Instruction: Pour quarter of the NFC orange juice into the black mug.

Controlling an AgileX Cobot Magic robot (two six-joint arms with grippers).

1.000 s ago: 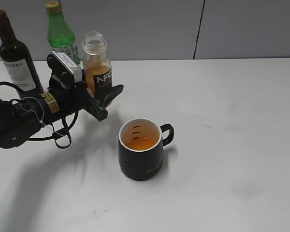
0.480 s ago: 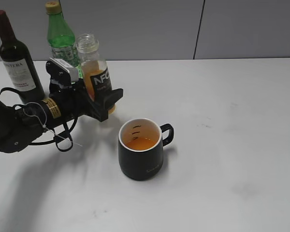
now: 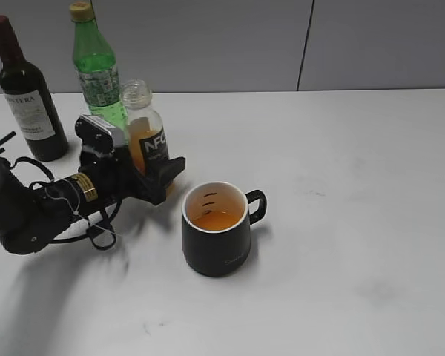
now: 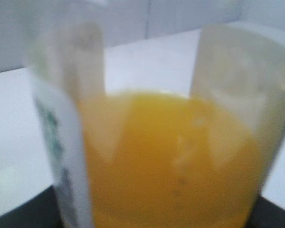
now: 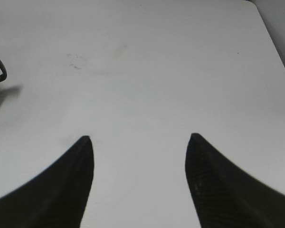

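The left tool [image 3: 162,172] is clamped around the lower body of the NFC orange juice [image 3: 147,135], which stands upright and uncapped at the far left of the white table [image 3: 356,185], its base at or just above the surface, I cannot tell which. From the left wrist the bottle fills the view, with orange liquid behind clear plastic. Just to its right and nearer sits the black mug [image 3: 216,241], handle pointing right, with orange liquid in its white inside. Behind the juice stand a green bottle [image 3: 95,68] with a yellow cap and, further left, a dark wine bottle [image 3: 24,93]. The right tool [image 5: 137,142] has its fingers spread apart over bare table.
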